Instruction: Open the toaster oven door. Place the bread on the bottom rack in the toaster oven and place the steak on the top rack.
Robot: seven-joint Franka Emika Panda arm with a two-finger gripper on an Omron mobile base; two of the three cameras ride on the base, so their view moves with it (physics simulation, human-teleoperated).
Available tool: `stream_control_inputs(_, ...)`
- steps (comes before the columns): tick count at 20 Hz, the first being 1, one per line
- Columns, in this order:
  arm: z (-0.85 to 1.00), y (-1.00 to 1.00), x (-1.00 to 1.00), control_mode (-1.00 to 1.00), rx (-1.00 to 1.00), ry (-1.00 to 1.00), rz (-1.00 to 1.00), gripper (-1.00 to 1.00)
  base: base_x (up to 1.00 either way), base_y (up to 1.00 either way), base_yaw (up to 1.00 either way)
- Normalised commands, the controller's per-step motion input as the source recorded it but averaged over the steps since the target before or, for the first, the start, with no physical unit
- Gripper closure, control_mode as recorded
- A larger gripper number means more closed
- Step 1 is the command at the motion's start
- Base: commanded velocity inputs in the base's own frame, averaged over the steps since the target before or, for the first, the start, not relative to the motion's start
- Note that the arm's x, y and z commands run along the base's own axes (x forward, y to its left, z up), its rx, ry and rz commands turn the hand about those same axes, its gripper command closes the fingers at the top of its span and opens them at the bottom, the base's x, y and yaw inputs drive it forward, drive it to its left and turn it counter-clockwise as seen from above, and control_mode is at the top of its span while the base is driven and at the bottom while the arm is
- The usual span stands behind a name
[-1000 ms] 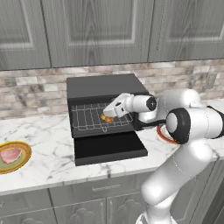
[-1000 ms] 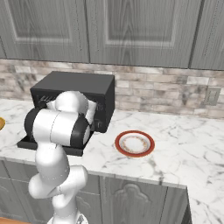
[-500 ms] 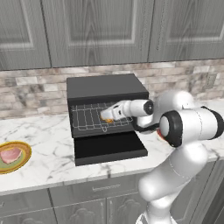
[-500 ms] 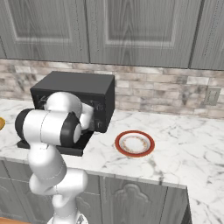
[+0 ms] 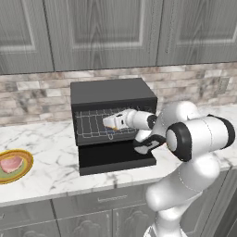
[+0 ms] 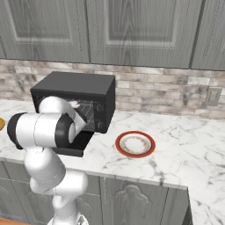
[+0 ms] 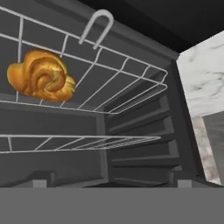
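Two wire grids show inside the toaster oven (image 5: 111, 95), and the bread (image 7: 41, 81) is lying on one of them (image 7: 131, 89), off to the left in the hand view. It's the grid that sits higher in that picture, with the other grid (image 7: 87, 142) bare underneath. That camera rolls with the wrist though, so I can't say for sure which rack it is.

The bread looks golden and kind of swirled, and nothing is touching it. The hand (image 5: 113, 122) is reaching in through the oven's front opening, level with the grids. Its fingers are spread about as wide as they go, one at each bottom corner of the hand view, with nothing between them. So it's not holding anything.

The toaster oven door (image 5: 115, 157) is fully down, lying flat out in front of the oven over the marble desk (image 6: 176, 132).

The steak (image 5: 11, 163) is well off to the left on a yellow-green plate (image 5: 28, 163) near the desk's front edge, nowhere near the oven.

On the oven's other side there's a red-rimmed plate (image 6: 135, 144) on the desk, close to the oven but not touching it. Grey cabinets (image 6: 132, 30) hang above a brick-pattern backsplash (image 6: 154, 88).
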Motion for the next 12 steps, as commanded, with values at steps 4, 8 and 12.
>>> stream_control_inputs(4,-0.52,0.00,0.00,-1.00,0.10,-0.37,0.00,-1.00,0.00,0.00,0.00)
stream_control_inputs(8,-0.63,0.00,0.00,-1.00,0.13,-0.32,0.00,-1.00,0.00,0.00,0.00)
stream_control_inputs(12,-0.85,-0.02,0.00,-1.00,0.25,-0.14,0.00,-1.00,0.00,0.00,0.00)
